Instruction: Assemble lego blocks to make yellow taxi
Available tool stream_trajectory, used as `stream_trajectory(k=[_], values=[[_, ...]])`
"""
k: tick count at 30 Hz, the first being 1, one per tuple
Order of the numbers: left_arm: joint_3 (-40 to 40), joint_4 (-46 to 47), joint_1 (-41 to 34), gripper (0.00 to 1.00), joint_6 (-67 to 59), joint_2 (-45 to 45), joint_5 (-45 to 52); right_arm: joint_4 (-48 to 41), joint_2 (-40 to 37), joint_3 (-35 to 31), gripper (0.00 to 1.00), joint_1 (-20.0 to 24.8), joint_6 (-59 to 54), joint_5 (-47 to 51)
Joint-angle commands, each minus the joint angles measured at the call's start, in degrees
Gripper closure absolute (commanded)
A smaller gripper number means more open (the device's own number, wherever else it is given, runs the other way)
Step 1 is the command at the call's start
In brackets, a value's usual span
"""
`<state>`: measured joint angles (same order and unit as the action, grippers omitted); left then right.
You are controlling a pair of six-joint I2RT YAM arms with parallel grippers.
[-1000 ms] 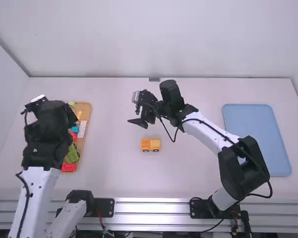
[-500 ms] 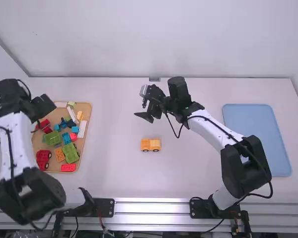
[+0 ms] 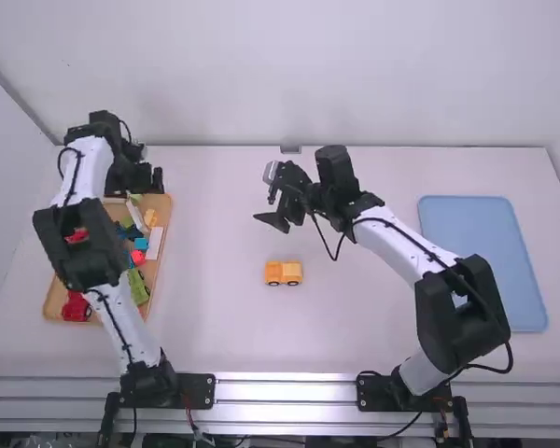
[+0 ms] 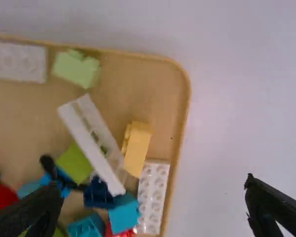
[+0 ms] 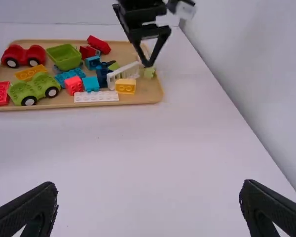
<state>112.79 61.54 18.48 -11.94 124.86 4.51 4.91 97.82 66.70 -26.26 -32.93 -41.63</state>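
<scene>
Yellow wheeled block (image 3: 284, 273) stood on its wheels mid-table, between the wooden tray (image 3: 52, 312) and the blue board (image 3: 485, 266). I had my right gripper (image 3: 267, 208) above the table just beyond it, fingers wide, holding nothing. My left gripper (image 3: 147, 179) hung by the tray's far end, also spread wide and unloaded; loose yellow brick (image 4: 138, 150) lay inside, touching a white studded one (image 4: 153, 195).

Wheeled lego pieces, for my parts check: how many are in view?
3: the yellow car on the table; the red car and the green car in the tray, near each other.
</scene>
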Motion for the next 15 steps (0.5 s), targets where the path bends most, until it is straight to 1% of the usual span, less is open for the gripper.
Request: stream_trajectory(k=[1, 3, 4, 6, 8, 9, 10, 13, 15], values=[[1.4, 1.1, -0.6, 0.01, -5.1, 2.1, 0.4, -0.4, 0.8, 1.2, 0.01, 1.3, 0.1, 1.2], [0.9, 0.7, -0.9, 0.01, -6.4, 2.8, 0.5, -0.9, 0.8, 1.2, 0.01, 2.0, -0.1, 1.7], [-0.2, -0.6, -0.9, 0.08, -7.3, 2.8, 0.6, -1.0, 0.8, 1.2, 0.01, 2.6, 0.0, 1.6], [-1.2, -2.2, -0.9, 0.16, -7.1, 2.8, 0.4, -1.2, 0.8, 1.2, 0.01, 3.1, -0.1, 1.4], [-3.0, -5.0, -0.7, 0.21, -7.4, 2.8, 0.4, -1.5, 0.8, 1.2, 0.01, 4.0, -0.1, 1.4], [-3.3, -5.4, -0.4, 0.21, -7.5, 2.8, 0.5, -1.6, 0.8, 1.2, 0.01, 4.2, -0.1, 1.4], [-3.9, -6.0, -0.1, 0.27, -8.3, 2.8, 0.6, -2.0, 0.8, 1.2, 0.01, 4.6, -0.1, 1.4], [-5.6, -6.1, -0.3, 0.32, -12.3, 2.8, 0.9, -2.4, 0.8, 1.2, 0.01, 5.3, -0.1, 1.4], [-6.6, -6.0, -0.3, 0.34, -11.9, 2.8, -1.2, -2.6, 0.8, 1.2, 0.01, 5.5, -0.1, 1.4]])
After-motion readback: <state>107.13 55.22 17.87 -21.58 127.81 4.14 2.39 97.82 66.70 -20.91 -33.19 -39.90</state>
